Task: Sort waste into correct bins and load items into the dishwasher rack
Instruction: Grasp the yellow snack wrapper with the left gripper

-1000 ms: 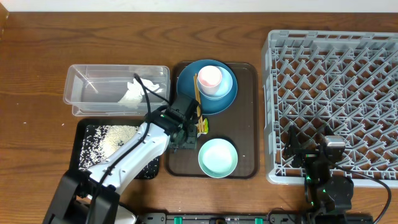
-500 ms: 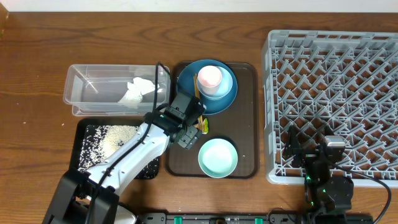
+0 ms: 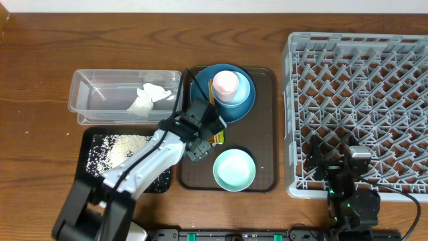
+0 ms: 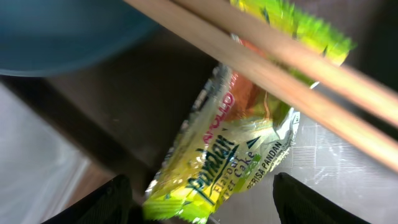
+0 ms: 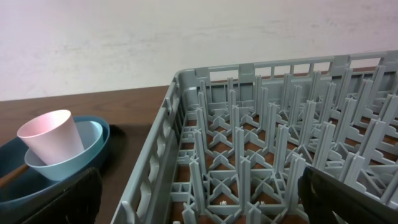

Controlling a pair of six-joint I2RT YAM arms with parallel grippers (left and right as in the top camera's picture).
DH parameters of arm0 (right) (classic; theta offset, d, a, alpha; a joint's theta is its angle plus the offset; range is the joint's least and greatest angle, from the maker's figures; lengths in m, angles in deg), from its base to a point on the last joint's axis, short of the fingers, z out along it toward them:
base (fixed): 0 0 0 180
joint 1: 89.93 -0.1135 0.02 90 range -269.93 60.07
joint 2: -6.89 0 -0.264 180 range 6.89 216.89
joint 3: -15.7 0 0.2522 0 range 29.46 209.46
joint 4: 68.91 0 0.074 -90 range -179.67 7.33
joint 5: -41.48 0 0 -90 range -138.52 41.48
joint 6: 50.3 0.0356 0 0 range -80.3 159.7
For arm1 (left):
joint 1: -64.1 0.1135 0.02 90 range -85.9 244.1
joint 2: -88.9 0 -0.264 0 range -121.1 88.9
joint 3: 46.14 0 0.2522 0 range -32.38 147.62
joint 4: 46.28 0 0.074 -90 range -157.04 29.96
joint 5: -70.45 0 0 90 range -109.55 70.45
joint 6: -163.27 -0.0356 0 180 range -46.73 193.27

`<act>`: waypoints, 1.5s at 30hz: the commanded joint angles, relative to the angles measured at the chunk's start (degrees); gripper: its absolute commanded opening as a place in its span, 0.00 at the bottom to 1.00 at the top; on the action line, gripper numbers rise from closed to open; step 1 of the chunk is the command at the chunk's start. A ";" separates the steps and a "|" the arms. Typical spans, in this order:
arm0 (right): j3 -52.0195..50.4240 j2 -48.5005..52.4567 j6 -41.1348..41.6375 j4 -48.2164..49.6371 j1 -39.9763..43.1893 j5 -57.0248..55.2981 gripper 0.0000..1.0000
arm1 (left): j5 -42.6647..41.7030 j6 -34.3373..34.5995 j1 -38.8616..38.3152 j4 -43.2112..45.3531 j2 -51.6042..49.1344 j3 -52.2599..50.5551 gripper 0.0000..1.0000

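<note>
**Left gripper** [image 4: 199,200], jaws spread wide. Its two dark fingers [image 4: 115,202] stand on either side of the snack wrapper [image 4: 224,155], a crinkled, glossy yellow-green foil packet with an orange panel. The wrapper lies flat between them on the matte brown tray [image 4: 143,99]. Whether the left finger touches the wrapper's corner cannot be told. Just beyond the fingertips, two smooth, straight wooden chopsticks [image 4: 280,71] cross over the wrapper's far end. Farther out to the left curves the rim of the dark blue plate [image 4: 56,31].

**Right gripper** [image 5: 210,199], jaws likewise wide apart. Directly ahead stands the dishwasher rack [image 5: 249,155], grey moulded plastic with a lattice of upright pegs. Outside it, ahead to the left, the tapered pink cup [image 5: 50,140] sits in the rounded light blue bowl [image 5: 93,146].
</note>
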 commanded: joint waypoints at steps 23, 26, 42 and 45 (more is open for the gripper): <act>-0.09 -0.09 0.20 -0.13 -0.59 -0.20 0.99 | -1.81 -0.22 -0.15 -5.22 -4.39 0.83 0.06; -0.09 -0.09 0.20 -0.13 -0.59 -0.20 0.99 | -5.51 -0.22 -0.15 -7.54 -3.15 1.09 0.06; -0.09 -0.09 0.20 -0.15 -0.59 -0.20 0.99 | 9.75 13.03 0.04 -6.78 21.94 1.79 0.06; -0.09 -0.09 0.20 -0.13 -0.59 -0.20 0.99 | 16.76 16.04 0.57 -3.80 23.85 1.79 0.07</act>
